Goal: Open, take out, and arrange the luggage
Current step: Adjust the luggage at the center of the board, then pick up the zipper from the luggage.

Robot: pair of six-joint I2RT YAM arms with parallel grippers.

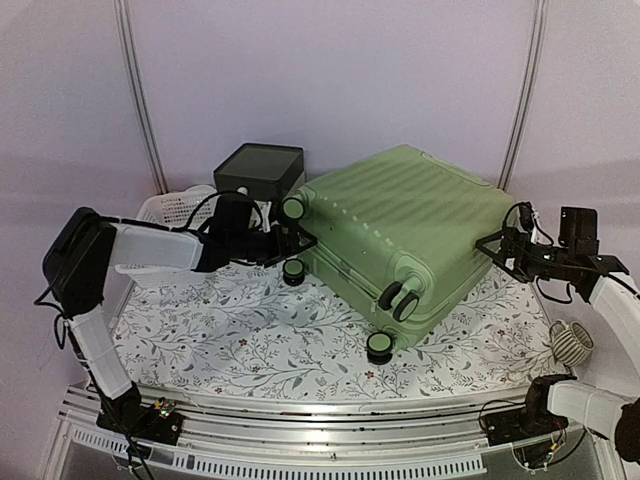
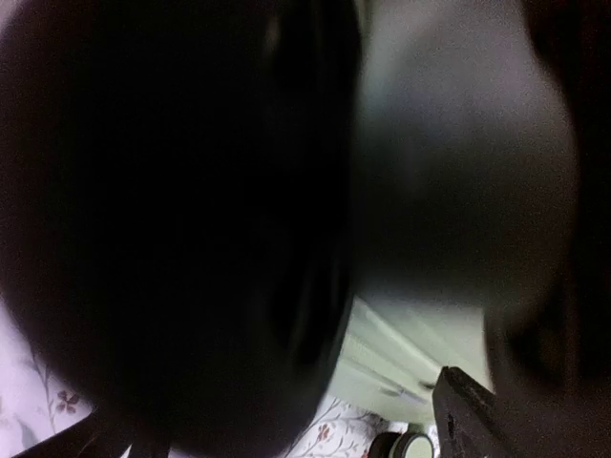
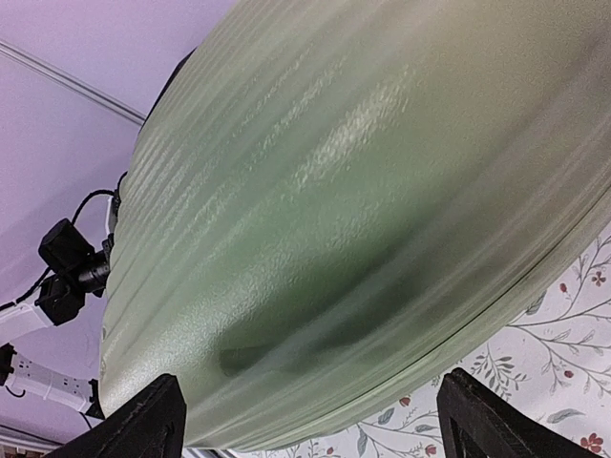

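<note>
Our left pincer and right pincer gape beside the luggage. Box and basket sit to the left of it. A wheel fills the left wrist view.

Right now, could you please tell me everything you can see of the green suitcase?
The suitcase is a light-green ribbed hard shell, seemingly plastic, closed, lying broad face up and somewhat tilted on the floral tablecloth. Its four black caster wheels face the near left. The left gripper stands open at the wheel end, the right gripper open at the opposite edge; whether either touches it I cannot tell.
</note>
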